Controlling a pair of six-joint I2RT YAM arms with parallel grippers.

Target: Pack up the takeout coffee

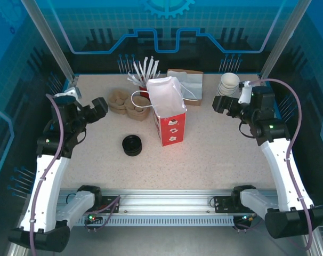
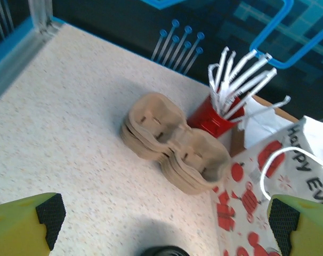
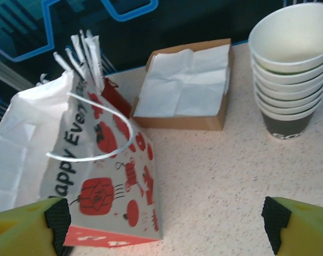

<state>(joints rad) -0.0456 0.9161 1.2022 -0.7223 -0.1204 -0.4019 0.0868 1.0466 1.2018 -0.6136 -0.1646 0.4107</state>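
Observation:
The takeout coffee is out of view. A white paper bag with red print (image 1: 167,114) stands open at the table's centre; it also appears in the left wrist view (image 2: 268,208) and the right wrist view (image 3: 97,176). My left gripper (image 1: 99,109) hovers left of the bag, open, its yellow fingers (image 2: 23,224) wide apart over bare table with nothing between them (image 2: 164,218). To the right of the bag my right gripper (image 1: 221,103) hangs open and empty (image 3: 164,218), just in front of a stack of white-rimmed empty cups (image 1: 229,84) (image 3: 292,69).
A stack of black lids (image 1: 132,145) lies in front of the bag, to its left. Brown pulp cup carriers (image 1: 127,104) (image 2: 172,141) sit beside a red cup of wrapped straws (image 1: 144,80) (image 2: 212,117). A cardboard napkin box (image 1: 185,80) (image 3: 185,88) stands behind the bag.

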